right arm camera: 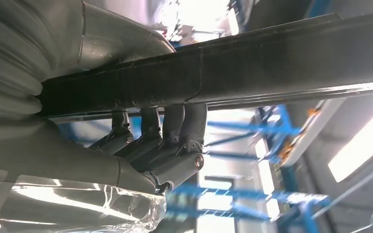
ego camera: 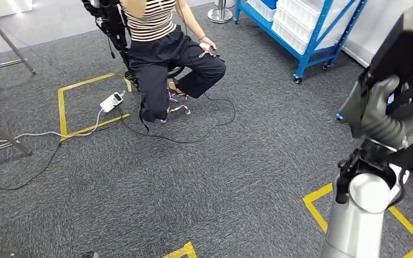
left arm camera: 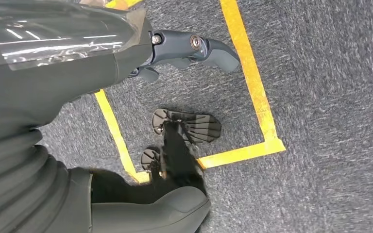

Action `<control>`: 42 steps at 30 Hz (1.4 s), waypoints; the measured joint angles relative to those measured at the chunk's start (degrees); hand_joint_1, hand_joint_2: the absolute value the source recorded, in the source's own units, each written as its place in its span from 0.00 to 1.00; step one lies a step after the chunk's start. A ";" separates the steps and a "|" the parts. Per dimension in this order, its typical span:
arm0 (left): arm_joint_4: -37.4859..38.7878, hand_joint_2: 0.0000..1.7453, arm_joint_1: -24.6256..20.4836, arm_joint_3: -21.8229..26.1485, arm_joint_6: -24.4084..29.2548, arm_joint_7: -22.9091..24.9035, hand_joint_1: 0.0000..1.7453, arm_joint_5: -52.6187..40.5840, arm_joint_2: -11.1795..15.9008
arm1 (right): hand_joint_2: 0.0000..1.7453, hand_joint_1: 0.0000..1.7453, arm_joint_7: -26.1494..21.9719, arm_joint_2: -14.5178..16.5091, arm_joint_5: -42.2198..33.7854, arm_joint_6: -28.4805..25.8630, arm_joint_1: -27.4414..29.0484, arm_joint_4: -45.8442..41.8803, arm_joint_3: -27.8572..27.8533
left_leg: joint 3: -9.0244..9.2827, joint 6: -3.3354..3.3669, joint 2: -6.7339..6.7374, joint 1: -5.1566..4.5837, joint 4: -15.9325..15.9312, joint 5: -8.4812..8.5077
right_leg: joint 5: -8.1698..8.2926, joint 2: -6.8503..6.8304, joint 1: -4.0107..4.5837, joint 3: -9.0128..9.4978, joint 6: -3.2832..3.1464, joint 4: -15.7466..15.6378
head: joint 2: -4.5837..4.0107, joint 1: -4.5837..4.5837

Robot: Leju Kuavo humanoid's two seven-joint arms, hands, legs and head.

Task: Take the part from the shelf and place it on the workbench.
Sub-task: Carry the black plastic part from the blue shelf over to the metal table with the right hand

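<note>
Right hand (ego camera: 379,115) grips one dark part (ego camera: 408,40)

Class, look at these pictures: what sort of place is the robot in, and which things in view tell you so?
Probably an indoor robotics test or training space. Yellow tape squares mark the grey carpet, a blue wheeled shelf rack holds white bins, and a seated person holds a small device.

Person (ego camera: 164,54) seated at the far middle, power strip (ego camera: 111,101) on the floor to their left, shelf (ego camera: 301,27) far right, right hand (ego camera: 387,107) holding part (ego camera: 408,48) at near right.
</note>
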 joint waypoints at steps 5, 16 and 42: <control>-0.01 1.00 -0.24 -0.06 0.05 0.59 0.00 -0.38 -0.23 | 1.00 1.00 0.62 0.80 -0.06 0.00 -2.23 0.15 1.61 | 0.44 1.54 -2.51 0.08 -1.83 0.82 | -1.76 -0.04 0.23 -0.75 0.79 2.04 | 0.00 0.26; -0.03 1.00 -0.61 -0.13 1.17 1.46 0.00 -0.23 -0.70 | 1.00 1.00 2.10 3.96 -0.54 0.92 -6.36 4.68 5.57 | -0.44 0.35 -10.16 0.58 -1.17 1.23 | 0.71 8.50 -1.80 -2.17 2.85 1.26 | 0.00 0.61; -0.11 1.00 -0.82 0.79 2.81 1.35 0.00 -0.28 -0.73 | 1.00 1.00 4.90 13.78 -3.53 3.13 -20.29 29.38 12.81 | -0.44 1.39 -7.59 0.65 -1.20 1.20 | -4.00 4.44 -0.10 -9.39 1.45 14.96 | 0.00 0.20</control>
